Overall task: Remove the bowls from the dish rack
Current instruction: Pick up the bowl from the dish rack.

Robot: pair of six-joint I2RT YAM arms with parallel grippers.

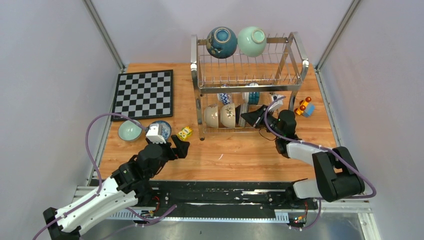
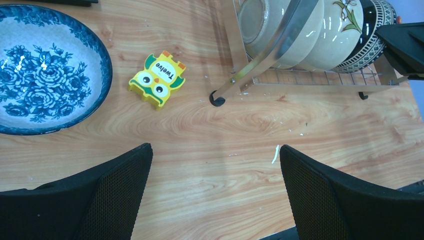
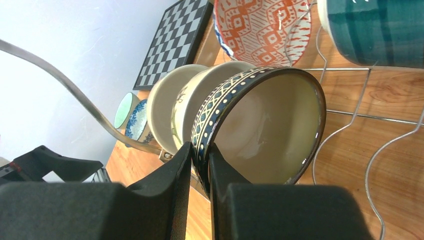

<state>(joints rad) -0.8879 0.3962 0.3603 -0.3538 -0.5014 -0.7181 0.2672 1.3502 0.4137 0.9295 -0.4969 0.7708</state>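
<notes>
The wire dish rack (image 1: 295, 55) stands at the back of the table. A dark blue bowl (image 1: 221, 42) and a mint bowl (image 1: 251, 41) sit on its top tier. On the lower tier, my right gripper (image 3: 200, 150) is shut on the rim of a dark-rimmed bowl (image 3: 270, 130), one finger inside and one outside. Two cream bowls (image 3: 170, 110) lean just left of it, and a red-patterned bowl (image 3: 260, 25) stands further back. My left gripper (image 2: 215, 155) hangs open over bare wood, empty. A blue-patterned bowl (image 2: 40, 75) and a pale green bowl (image 1: 129, 131) rest on the table left of the rack.
A chessboard (image 1: 144, 93) lies at the back left. A yellow owl block (image 2: 157, 80) sits between the blue-patterned bowl and the rack's front leg (image 2: 217, 99). A toy car (image 1: 304, 107) is right of the rack. Walls close in both sides.
</notes>
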